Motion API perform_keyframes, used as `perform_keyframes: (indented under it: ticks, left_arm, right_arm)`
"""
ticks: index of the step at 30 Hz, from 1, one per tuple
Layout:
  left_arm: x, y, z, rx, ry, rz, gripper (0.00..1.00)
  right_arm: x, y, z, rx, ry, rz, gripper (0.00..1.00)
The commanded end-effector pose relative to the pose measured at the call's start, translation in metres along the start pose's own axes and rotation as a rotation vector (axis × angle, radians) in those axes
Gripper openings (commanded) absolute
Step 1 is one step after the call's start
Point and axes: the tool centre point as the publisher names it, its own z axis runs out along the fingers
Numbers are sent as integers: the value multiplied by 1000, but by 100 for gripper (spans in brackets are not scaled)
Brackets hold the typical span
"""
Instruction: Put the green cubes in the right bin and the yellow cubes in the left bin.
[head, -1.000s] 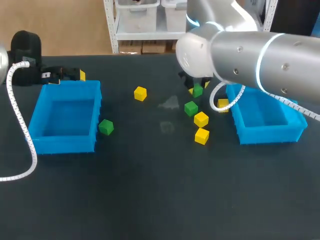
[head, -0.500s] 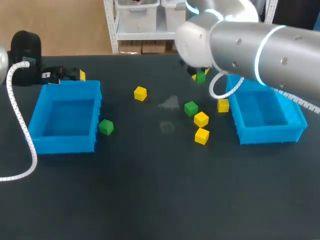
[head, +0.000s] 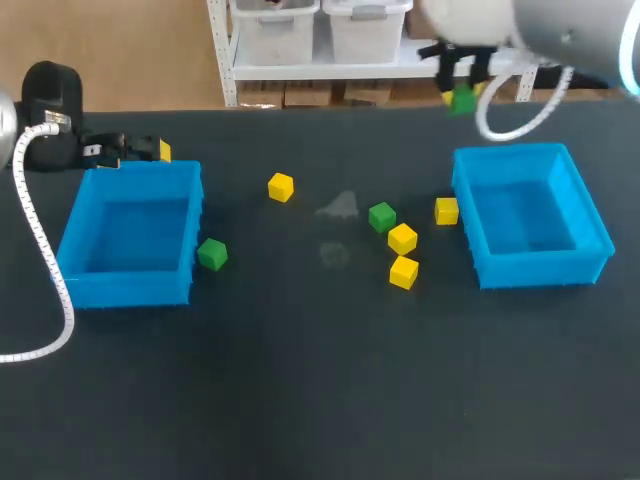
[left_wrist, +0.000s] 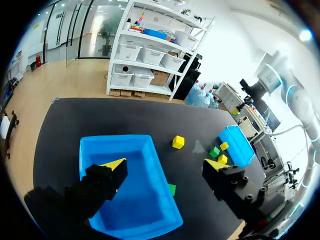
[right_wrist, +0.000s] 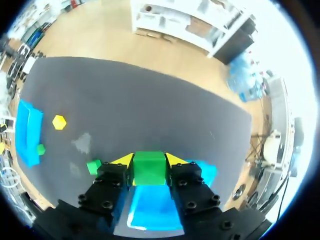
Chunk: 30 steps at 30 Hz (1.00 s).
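Note:
High above the table's far edge, behind the right bin (head: 540, 270), my right gripper (head: 462, 88) is shut on a green cube (head: 463, 100). The right wrist view shows that cube (right_wrist: 149, 168) pinched between both yellow tips of the gripper (right_wrist: 149, 162), with the right bin (right_wrist: 207, 173) below. Two green cubes (head: 381, 216) (head: 211, 254) and several yellow cubes (head: 281, 187) (head: 447, 210) (head: 402, 238) lie on the mat. My left gripper (head: 140, 152) rests behind the left bin (head: 130, 290). Seen from its own wrist, the left gripper (left_wrist: 165, 166) stands open and empty above that bin (left_wrist: 95, 150).
Both blue bins look empty inside. A white coiled cable (head: 40, 250) runs along the left bin's outer side. One green cube sits right against the left bin's right wall. The loose cubes cluster between the bins, closer to the right one.
My right gripper closed on a green cube among the cluster, lifted it and carried it up and to the right, behind the right bin. The left arm stayed still.

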Motion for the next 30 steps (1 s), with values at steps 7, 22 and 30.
perform_keyframes:
  ticks: [7,22,30]
  left_arm:
    - [1,2,0,9,-6,2,100]
    - [1,2,0,9,-6,2,100]
    - [1,2,0,9,-6,2,100]
  right_arm:
    - [126,-36,24,-47,-297,108,0]
    - [141,-35,53,-78,-245,157,0]
    - [127,-28,40,-52,-254,114,100]
